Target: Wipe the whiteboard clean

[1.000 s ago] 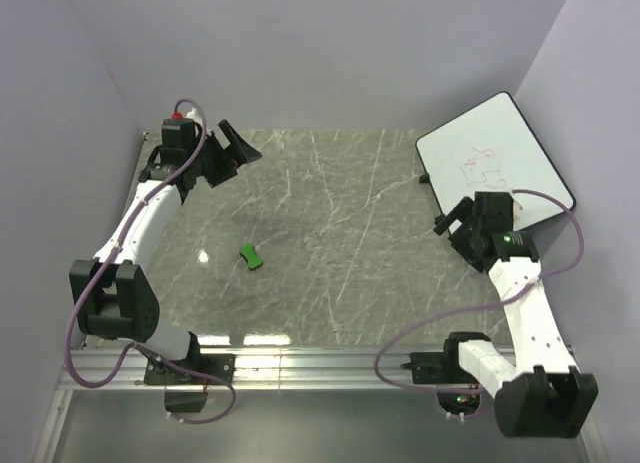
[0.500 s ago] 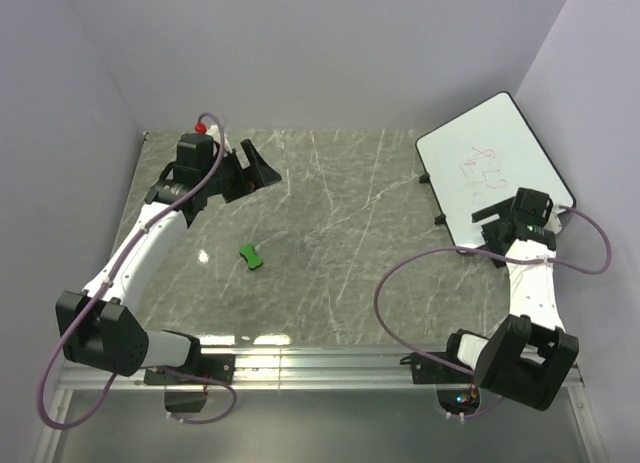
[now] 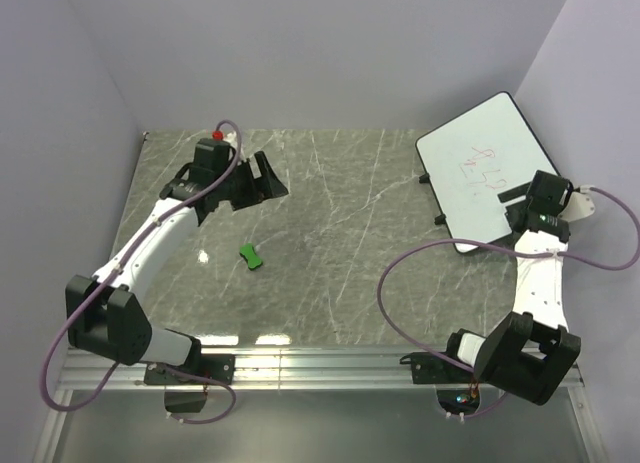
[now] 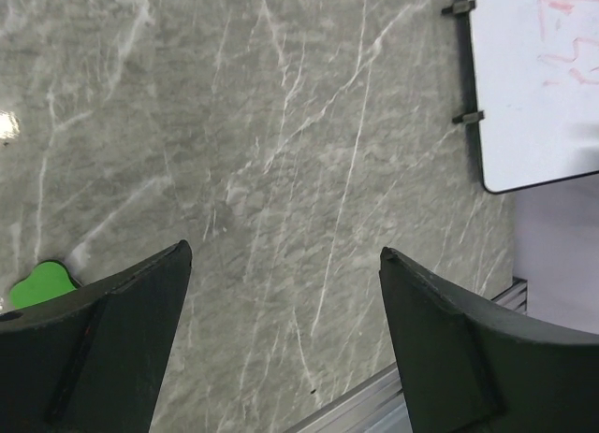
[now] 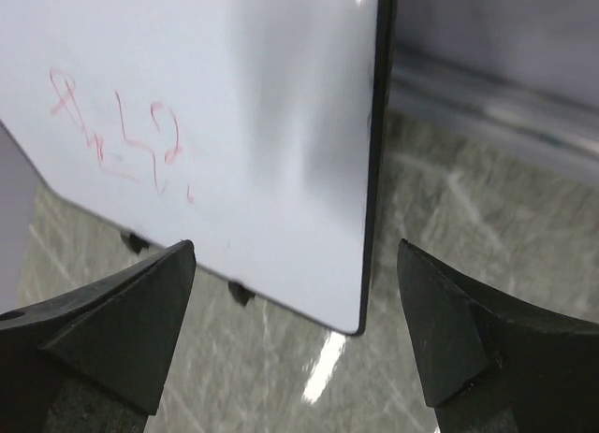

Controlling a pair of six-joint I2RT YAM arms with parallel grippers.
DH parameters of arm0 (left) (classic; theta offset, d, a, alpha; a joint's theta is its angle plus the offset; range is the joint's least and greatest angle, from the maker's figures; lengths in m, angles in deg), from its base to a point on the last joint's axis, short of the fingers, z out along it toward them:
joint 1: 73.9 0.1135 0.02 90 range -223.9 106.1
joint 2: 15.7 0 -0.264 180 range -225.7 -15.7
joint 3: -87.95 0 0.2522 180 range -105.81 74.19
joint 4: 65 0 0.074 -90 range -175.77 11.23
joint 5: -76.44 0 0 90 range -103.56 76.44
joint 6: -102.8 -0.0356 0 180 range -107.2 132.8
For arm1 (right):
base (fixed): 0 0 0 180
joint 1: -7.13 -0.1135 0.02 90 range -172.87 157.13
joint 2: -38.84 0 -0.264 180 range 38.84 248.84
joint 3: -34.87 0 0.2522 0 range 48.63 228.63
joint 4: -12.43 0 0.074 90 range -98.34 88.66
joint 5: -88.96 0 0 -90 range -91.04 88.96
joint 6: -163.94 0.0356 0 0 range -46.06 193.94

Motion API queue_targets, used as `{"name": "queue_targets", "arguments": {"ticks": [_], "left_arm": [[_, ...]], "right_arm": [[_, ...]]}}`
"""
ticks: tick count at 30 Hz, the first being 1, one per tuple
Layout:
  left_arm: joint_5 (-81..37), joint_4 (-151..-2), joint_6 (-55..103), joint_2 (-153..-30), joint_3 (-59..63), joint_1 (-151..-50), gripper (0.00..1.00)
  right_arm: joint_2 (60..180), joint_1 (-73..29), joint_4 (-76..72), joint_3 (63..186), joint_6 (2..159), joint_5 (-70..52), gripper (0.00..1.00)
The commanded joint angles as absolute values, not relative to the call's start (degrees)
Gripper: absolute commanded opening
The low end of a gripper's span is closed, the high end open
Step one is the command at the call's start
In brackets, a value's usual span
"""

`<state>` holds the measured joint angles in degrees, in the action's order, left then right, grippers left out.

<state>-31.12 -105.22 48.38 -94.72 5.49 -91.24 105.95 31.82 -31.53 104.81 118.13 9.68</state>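
From the top camera I see the whiteboard (image 3: 495,173) in the far right corner of the counter (image 3: 350,283), turned at a slant, with red scribbles (image 3: 478,170) near its middle. I cannot tell if it lies flat or leans on the wall (image 3: 590,103). My right tool (image 3: 520,198) hangs over the near right side of the board. My left tool (image 3: 268,178) is well apart from it, up over the far left part of the counter and pointing to the right. A small green block (image 3: 251,256) lies on the counter, closer to me than the left tool and well apart from the board. From the left wrist camera I see the two black fingers (image 4: 103,349) spread wide with nothing between them, only gray stone with white lines. A bit of the green block peeks out beside the finger on the left of that picture. The board's corner, with two small black feet (image 4: 465,117), shows at the top right. From the right wrist camera I see that tool spread wide too, holding nothing. Between its fingers is the white board with its thin black rim (image 5: 374,171), and the red scribbles sit on its left part. Two little feet stick out under the board's lower edge, and the gray counter is below.
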Motion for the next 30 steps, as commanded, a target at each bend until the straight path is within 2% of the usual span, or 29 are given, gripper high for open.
{"name": "queue_targets", "arguments": {"ticks": [1,6,15,22,30], "left_arm": [[-29.82,-105.13,46.99,-96.82,2.74,-93.50,0.88],[-29.03,-106.54,47.08,-101.21,-1.47,-96.40,0.85],[-27.71,-108.91,46.47,-105.26,-4.56,-100.00,0.82],[-24.55,-110.84,46.20,-105.26,-4.12,-101.23,0.79],[-21.82,-111.90,46.20,-105.96,-3.06,-102.73,0.76]], "right_arm": [[106.78,32.18,-31.31,108.92,114.12,22.05,0.95],[106.70,33.14,-31.39,108.49,113.32,26.03,0.95],[104.50,37.62,-26.57,101.90,115.33,22.88,0.94],[105.55,38.95,-16.38,94.34,119.73,19.97,0.88],[107.66,38.95,-7.33,91.53,121.93,17.86,0.79]]}}
